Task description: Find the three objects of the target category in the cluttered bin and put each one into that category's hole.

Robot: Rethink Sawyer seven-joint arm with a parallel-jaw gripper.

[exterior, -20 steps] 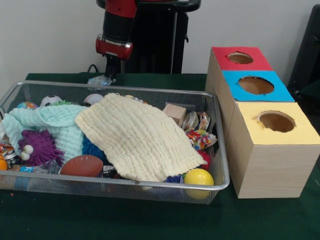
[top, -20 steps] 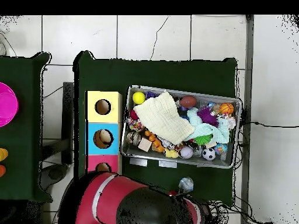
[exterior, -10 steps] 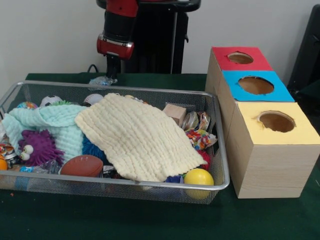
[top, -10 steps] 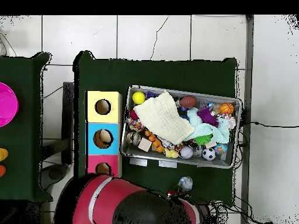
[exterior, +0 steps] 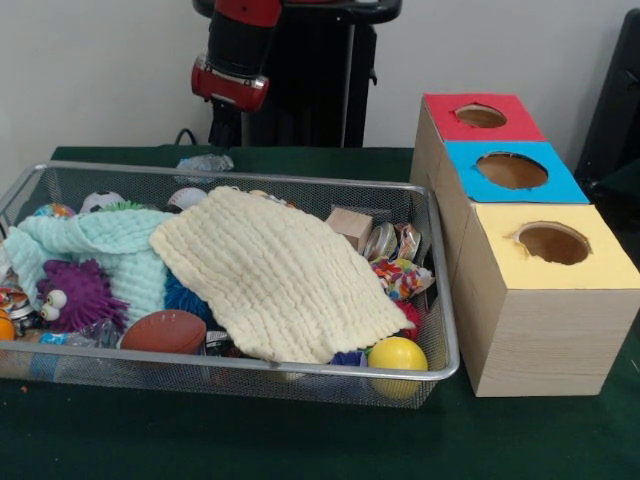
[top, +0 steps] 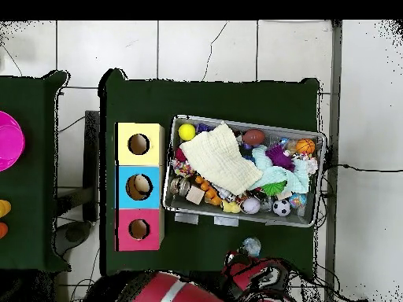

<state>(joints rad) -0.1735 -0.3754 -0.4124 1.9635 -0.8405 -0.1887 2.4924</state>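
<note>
The silver wire-mesh bin (exterior: 440,300) sits on the green table, full of toys and cloths. A cream cloth (exterior: 275,270) covers its middle and a mint cloth (exterior: 105,245) lies to its left. The bin also shows in the overhead view (top: 244,222). Three wooden boxes stand beside it, with a red top (exterior: 480,117), a blue top (exterior: 512,170) and a yellow top (exterior: 550,243), each with a round hole. My gripper (exterior: 224,136) hangs under the red cuff, behind the bin and above a crumpled clear wrapper (exterior: 205,161) on the table. It stands dark against the pedestal.
Around the cloths lie a purple spiky toy (exterior: 75,295), a brown football (exterior: 165,330), a yellow ball (exterior: 397,355), a wooden block (exterior: 350,226), a soccer ball (exterior: 100,200) and candy wrappers (exterior: 400,275). In the overhead view a tan object shows inside the blue hole (top: 140,186).
My arm has risen and drawn back toward the pedestal. The gripper has lifted off the crumpled wrapper, which stays on the table behind the bin.
</note>
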